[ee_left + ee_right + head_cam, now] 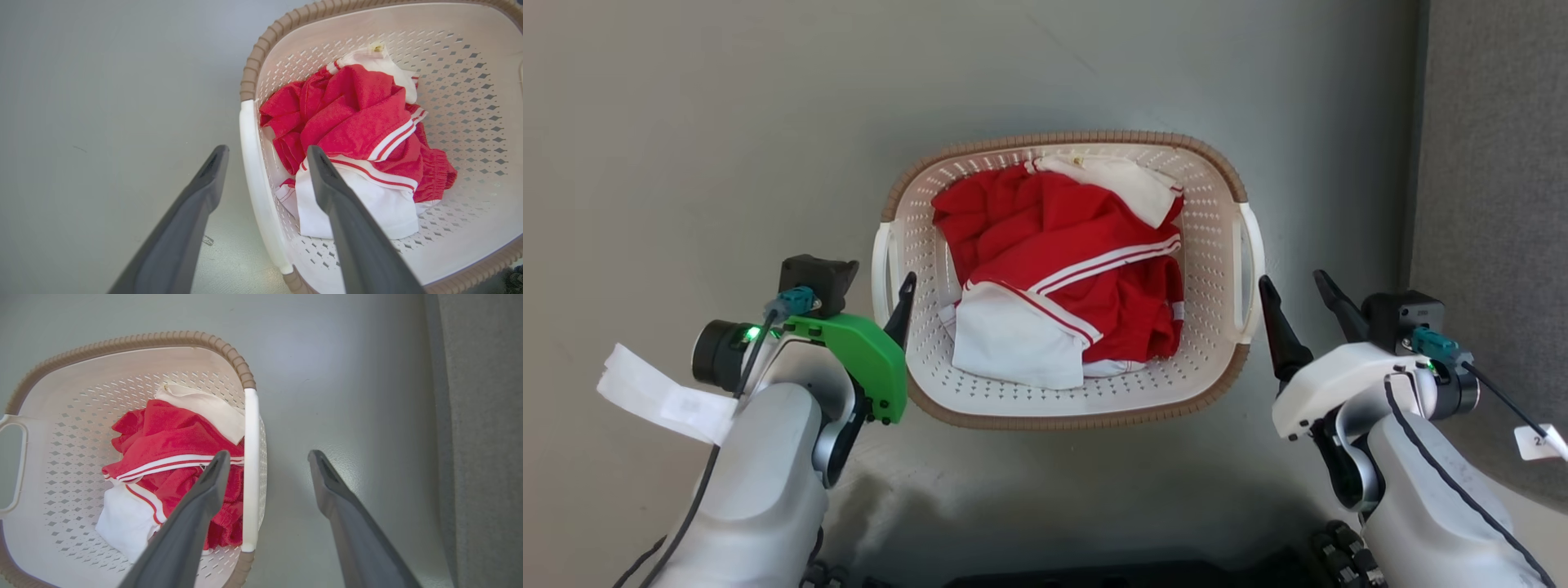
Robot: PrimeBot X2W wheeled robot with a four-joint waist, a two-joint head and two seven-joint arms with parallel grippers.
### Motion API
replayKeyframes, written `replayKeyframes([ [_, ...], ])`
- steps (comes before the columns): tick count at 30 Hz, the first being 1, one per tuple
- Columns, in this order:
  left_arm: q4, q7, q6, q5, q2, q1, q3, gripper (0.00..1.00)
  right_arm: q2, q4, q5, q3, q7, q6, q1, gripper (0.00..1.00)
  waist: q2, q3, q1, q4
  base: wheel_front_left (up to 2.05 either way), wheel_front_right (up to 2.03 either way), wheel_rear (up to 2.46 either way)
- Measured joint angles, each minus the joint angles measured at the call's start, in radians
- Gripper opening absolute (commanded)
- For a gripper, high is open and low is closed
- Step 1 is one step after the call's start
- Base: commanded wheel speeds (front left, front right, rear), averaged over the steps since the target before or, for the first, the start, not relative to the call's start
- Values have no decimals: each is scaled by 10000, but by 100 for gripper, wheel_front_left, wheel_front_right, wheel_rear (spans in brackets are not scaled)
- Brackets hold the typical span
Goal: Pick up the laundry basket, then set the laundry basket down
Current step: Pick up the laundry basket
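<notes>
The laundry basket stands on the grey floor, cream and perforated with a brown rim, holding red and white clothes. My left gripper is open beside the basket's left handle. In the left wrist view the left gripper has one finger outside and one over the basket, with the white handle between them. My right gripper is open at the right handle. In the right wrist view the right gripper straddles that handle on the basket. Neither gripper is closed on the handles.
A darker grey carpeted strip runs along the right side, close to my right arm, and shows at the right edge of the right wrist view. A white paper tag hangs off my left forearm. Bare grey floor surrounds the basket.
</notes>
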Motion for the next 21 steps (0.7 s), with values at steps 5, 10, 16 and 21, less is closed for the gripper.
replayKeyframes([
  [5, 407, -2, -77, -307, -6, -332, 130, 100, 21, 157, 0, 15, -59, 15, -314, 100, 0, 359, 0, -42, 0, 0, 0],
  [10, 826, -17, -174, -343, -10, -727, 127, 100, 63, 389, -17, 81, -174, 98, -503, 100, 0, 646, 0, -78, 0, 0, 0],
  [16, 1260, 2, -268, -491, -96, -1199, 90, 100, 61, 577, -65, 81, -188, 180, -664, 100, 0, 840, 0, -50, 0, 0, 0],
  [21, 1452, 100, -297, -502, -155, -1787, 63, 100, 58, 598, -115, 81, -245, 182, -1013, 100, 0, 1031, 0, -8, 0, 0, 0],
])
